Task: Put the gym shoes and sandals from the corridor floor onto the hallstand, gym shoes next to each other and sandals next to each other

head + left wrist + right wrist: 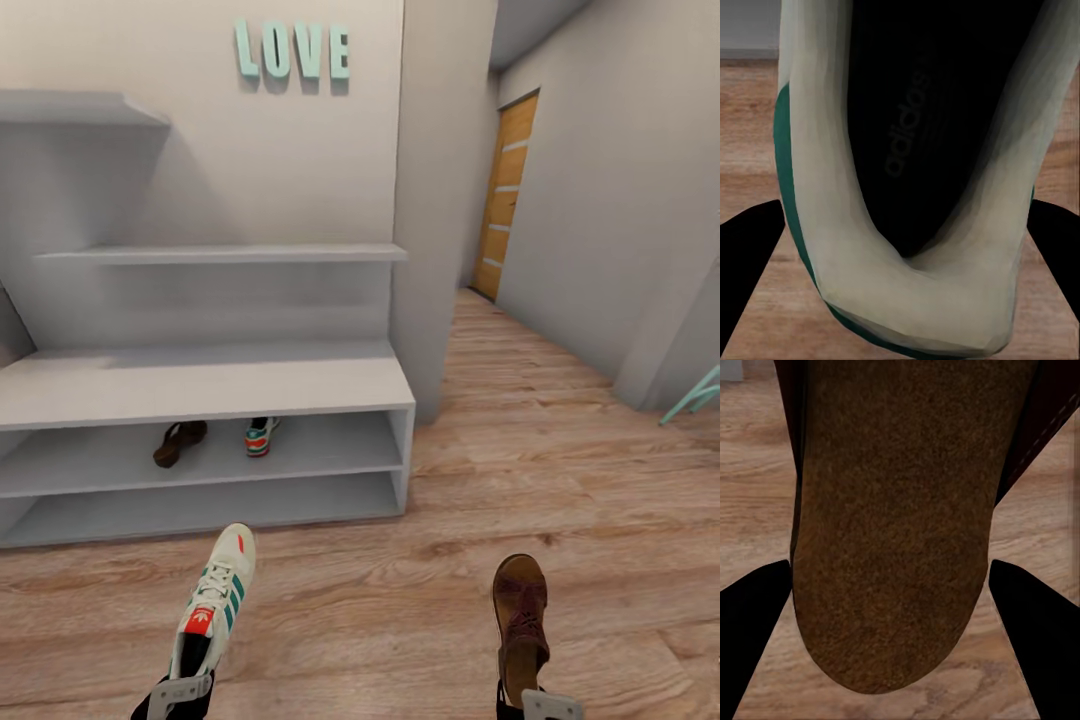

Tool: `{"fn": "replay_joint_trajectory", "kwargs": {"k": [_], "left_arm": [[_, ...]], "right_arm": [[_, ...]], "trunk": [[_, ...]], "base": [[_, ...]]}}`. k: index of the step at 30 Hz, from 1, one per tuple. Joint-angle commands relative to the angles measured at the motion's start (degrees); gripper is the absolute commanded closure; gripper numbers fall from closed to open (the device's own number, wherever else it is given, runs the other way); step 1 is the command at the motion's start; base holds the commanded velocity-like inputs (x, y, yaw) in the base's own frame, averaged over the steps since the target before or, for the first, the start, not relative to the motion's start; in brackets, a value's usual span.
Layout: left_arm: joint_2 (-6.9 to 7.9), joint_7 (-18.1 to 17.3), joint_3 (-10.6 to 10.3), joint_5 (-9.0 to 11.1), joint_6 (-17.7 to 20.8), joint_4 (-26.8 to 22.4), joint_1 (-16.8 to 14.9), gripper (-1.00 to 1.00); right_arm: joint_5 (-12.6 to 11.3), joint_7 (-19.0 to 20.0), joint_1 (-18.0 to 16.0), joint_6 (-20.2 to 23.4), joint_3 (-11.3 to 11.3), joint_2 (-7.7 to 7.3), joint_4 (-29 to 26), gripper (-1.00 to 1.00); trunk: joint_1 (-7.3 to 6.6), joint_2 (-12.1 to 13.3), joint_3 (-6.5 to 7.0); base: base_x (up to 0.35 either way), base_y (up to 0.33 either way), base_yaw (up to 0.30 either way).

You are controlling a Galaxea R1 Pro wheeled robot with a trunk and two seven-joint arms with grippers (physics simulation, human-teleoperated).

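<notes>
My left gripper (180, 690) is shut on the heel of a white gym shoe (220, 600) with green stripes, held toe-forward above the corridor floor (400, 590). In the left wrist view that gym shoe (907, 262) sits between the dark fingers (750, 270). My right gripper (535, 703) is shut on a brown sandal (521, 625), whose footbed (892, 547) lies between the fingers (754, 645). The light grey hallstand (200, 385) stands ahead under teal LOVE letters (292, 52). On its upper tier under the bench top lie a second sandal (178, 442) and a second gym shoe (261, 436), a short gap apart.
A grey wall corner (440, 250) borders the hallstand on its right. The corridor runs back to a wooden door (507, 195). A teal frame (695, 397) pokes in at the right edge. Two staggered shelves (225, 254) hang above the bench.
</notes>
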Motion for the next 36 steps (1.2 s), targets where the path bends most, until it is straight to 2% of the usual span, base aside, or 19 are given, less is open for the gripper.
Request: {"fn": "replay_joint_trajectory", "kwargs": {"k": [1,6,12,19,21,24,26,27,31,36], "left_arm": [[-0.04,-0.3,0.5,-0.6,-0.2,0.0,0.0,1.0],[0.0,-0.3,0.5,-0.5,-0.2,0.0,0.0,1.0],[-0.12,-0.3,0.4,-0.7,0.0,0.0,-0.1,1.0],[-0.66,-0.2,0.1,-0.8,2.3,-0.2,-1.1,1.0],[-0.86,-0.2,0.0,-0.8,4.6,-0.4,-2.1,1.0],[-1.15,-0.5,-0.1,-0.9,10.7,-0.6,-5.5,1.0],[-1.3,-0.7,-0.1,-1.1,15.7,-0.8,-8.5,1.0],[-1.34,-0.8,-0.1,-1.1,16.8,-0.8,-9.3,1.0],[-1.75,-0.8,-0.2,-2.3,23.3,-0.8,-14.7,1.0],[-2.92,-0.5,-0.4,-4.3,31.8,-0.9,-20.4,1.0]], "right_arm": [[0.5,-0.5,0.0,0.0,0.1,0.01,0.0,1.0],[0.4,-0.6,0.0,0.0,0.0,0.08,-0.1,1.0],[0.4,-0.5,0.0,0.0,0.0,0.1,-0.1,1.0],[0.3,-0.6,0.0,0.0,-0.3,-0.29,-0.1,1.0],[0.3,-0.6,0.0,0.0,-0.4,-0.43,-0.1,1.0],[0.3,-0.6,0.0,0.0,-0.5,-0.79,-0.2,1.0],[0.3,-0.5,0.0,0.1,-0.6,-1.78,-0.3,1.0],[0.3,-0.5,0.0,0.0,-0.6,-2.11,-0.3,1.0],[0.1,-0.6,0.0,0.1,-0.7,-4.34,-1.1,1.0],[0.0,-0.6,0.0,0.2,-0.7,-5.11,-1.9,1.0]], "trunk": [[0.0,0.0,-0.05],[0.0,0.0,-0.05],[0.0,0.0,-0.05],[0.0,0.0,-0.05],[0.0,0.0,-0.05],[0.0,0.0,-0.05],[0.0,0.0,-0.05],[0.0,0.0,-0.05],[0.0,0.0,-0.05],[0.0,0.0,-0.05]], "base": [[0.138,-0.254,0.0],[0.112,-0.228,0.0],[0.019,-0.041,0.0],[0.0,-0.001,0.0],[0.0,0.0,0.0],[0.0,0.0,0.0],[0.0,0.0,0.0],[0.0,0.0,0.0],[0.0,0.0,0.0],[0.0,0.0,0.0]]}}
